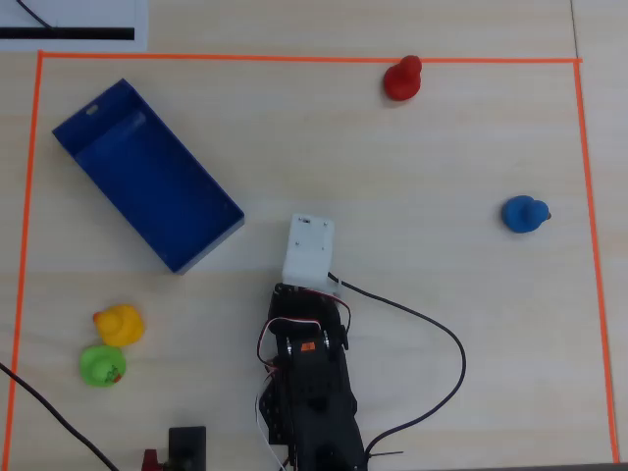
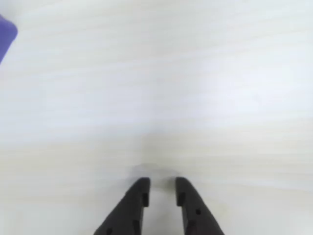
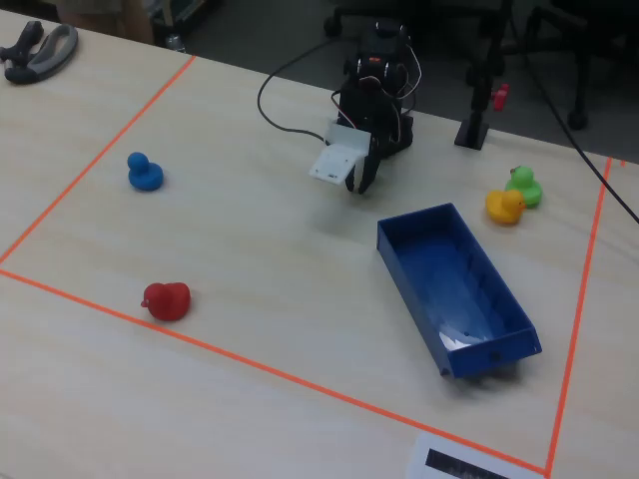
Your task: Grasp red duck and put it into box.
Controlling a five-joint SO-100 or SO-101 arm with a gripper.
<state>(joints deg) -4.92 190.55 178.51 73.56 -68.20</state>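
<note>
The red duck (image 1: 402, 78) stands at the far edge of the taped area in the overhead view, just inside the orange tape. In the fixed view it (image 3: 166, 299) is near the front left. The blue box (image 1: 147, 186) lies slanted and empty at the left in the overhead view and at the right in the fixed view (image 3: 454, 284). One corner of it shows at the wrist view's left edge (image 2: 4, 36). My gripper (image 2: 162, 183) hangs over bare table, empty, its jaws a narrow gap apart. It also shows in the fixed view (image 3: 357, 180), far from the duck.
A blue duck (image 1: 525, 214) stands at the right in the overhead view. A yellow duck (image 1: 120, 324) and a green duck (image 1: 102, 365) stand at the lower left. Orange tape (image 1: 294, 59) frames the work area. A black cable (image 1: 451, 343) loops right of the arm base.
</note>
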